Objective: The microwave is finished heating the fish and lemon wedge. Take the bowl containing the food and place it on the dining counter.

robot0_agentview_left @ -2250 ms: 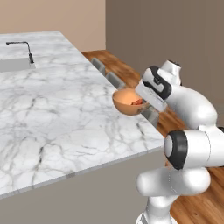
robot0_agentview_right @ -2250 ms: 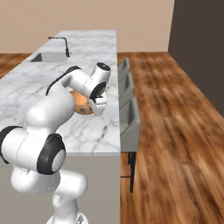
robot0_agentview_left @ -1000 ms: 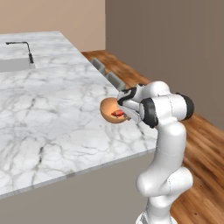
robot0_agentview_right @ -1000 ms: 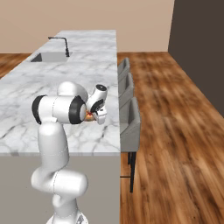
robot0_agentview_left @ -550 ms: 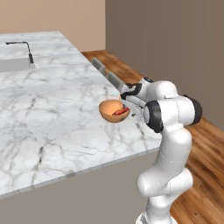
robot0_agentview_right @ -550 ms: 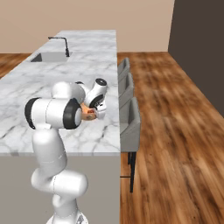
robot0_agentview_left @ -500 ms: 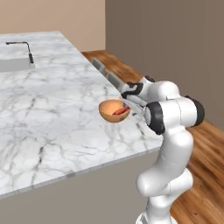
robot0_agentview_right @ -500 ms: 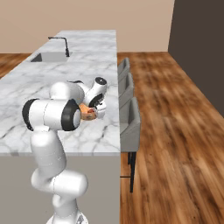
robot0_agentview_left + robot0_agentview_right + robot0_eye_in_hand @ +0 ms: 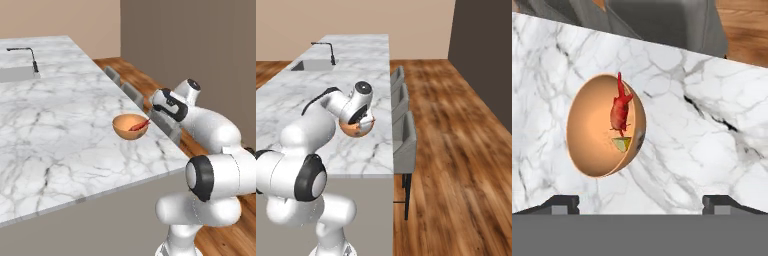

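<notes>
The bowl [image 9: 130, 126] with the fish [image 9: 619, 111] and lemon wedge [image 9: 622, 144] sat on the marble counter [image 9: 60, 130]. The hand [image 9: 640, 202] was released, fingers spread clear of it; placement looked done, leaving only a clean withdrawal.

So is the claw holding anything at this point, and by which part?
Nothing. The claw is open, and the bowl sits on the dining counter, apart from its fingertips.
</notes>
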